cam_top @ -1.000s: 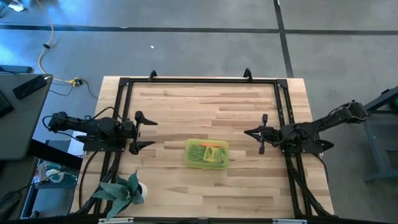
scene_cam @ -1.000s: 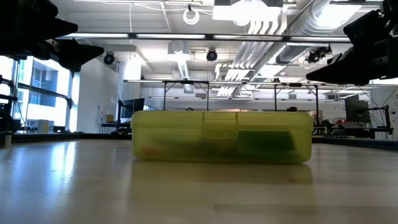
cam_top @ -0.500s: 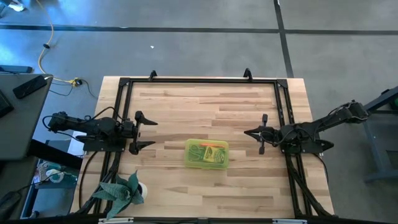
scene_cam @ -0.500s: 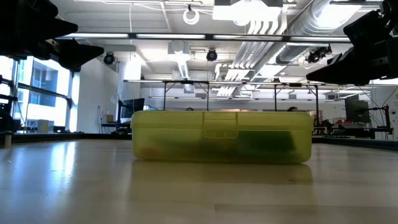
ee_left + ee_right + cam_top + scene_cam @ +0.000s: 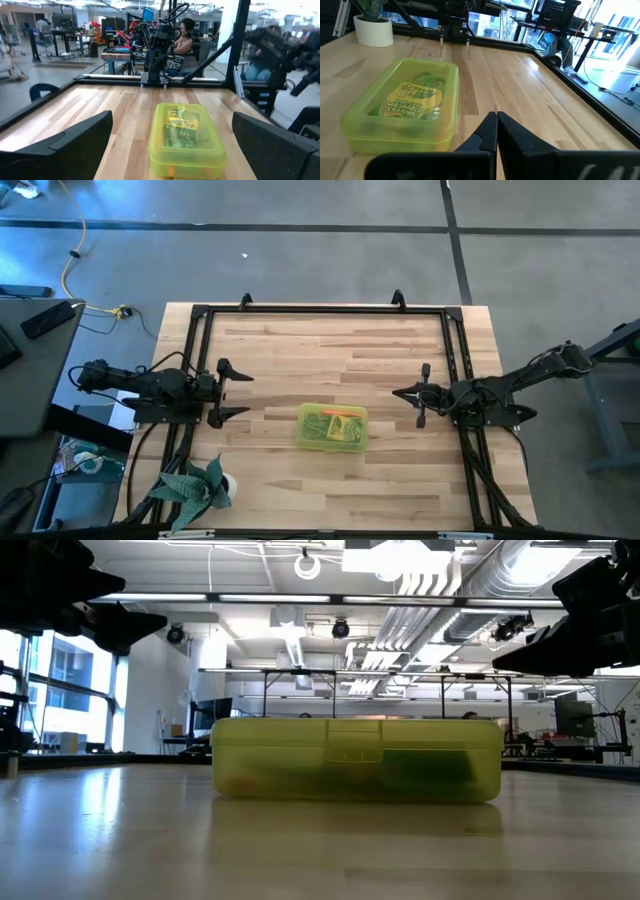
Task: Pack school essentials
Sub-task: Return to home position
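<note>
The wooden counter [image 5: 330, 350] fills only part of my overhead view, edged on its far side and both ends by a black frame [image 5: 320, 310]. Both arms are pulled back to the sides and sit above the wood. The left arm [image 5: 140, 385] lies along the left edge. Its pincer [image 5: 247, 393] points inward with the fingers spread wide and nothing between them, well apart from the case. The right arm [image 5: 520, 385] mirrors it on the right edge. Its pincer [image 5: 398, 392] is pressed together, tip to tip, and grips nothing.

Between them, about mid-counter and slightly toward the near edge, the yellow case [image 5: 333, 427] lies flat with its lid down. From the low camera the front latch looks flush. A leafy plant [image 5: 188, 486] in a white pot stands at the near left corner, away from everything else.

Inside the case, seen through the lid, is the crayon box [image 5: 416, 102], lying face up. The other pieces around it read only as green and orange shapes through the plastic, so I cannot pick them out one by one.
</note>
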`<state>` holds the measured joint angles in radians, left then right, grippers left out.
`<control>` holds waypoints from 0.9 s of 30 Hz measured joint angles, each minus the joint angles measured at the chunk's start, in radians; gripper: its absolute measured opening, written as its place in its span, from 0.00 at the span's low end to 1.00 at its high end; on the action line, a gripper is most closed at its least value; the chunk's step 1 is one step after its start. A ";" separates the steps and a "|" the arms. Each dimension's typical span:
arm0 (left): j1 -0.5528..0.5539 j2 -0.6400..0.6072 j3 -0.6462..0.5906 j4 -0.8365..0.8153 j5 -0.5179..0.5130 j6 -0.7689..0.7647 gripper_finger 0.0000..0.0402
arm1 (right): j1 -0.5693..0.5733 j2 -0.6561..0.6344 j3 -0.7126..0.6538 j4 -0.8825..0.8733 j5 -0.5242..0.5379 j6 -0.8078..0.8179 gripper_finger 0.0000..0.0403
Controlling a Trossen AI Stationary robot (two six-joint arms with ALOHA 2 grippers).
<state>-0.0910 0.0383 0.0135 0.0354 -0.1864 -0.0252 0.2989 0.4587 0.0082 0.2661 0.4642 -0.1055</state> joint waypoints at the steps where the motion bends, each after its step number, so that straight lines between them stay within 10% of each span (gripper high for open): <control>1: 0.000 0.000 0.000 0.004 0.000 -0.017 0.99 | 0.000 0.000 0.000 0.000 0.000 0.000 0.00; 8: 0.000 0.000 0.000 0.067 0.001 -0.288 0.99 | 0.000 0.000 0.000 0.000 0.003 0.000 0.00; 27: 0.000 0.000 0.000 0.065 0.000 -0.305 0.99 | 0.000 0.000 0.000 0.000 0.002 0.000 0.00</control>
<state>-0.0911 0.0383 0.0135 0.1001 -0.1860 -0.3298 0.2989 0.4587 0.0082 0.2664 0.4664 -0.1051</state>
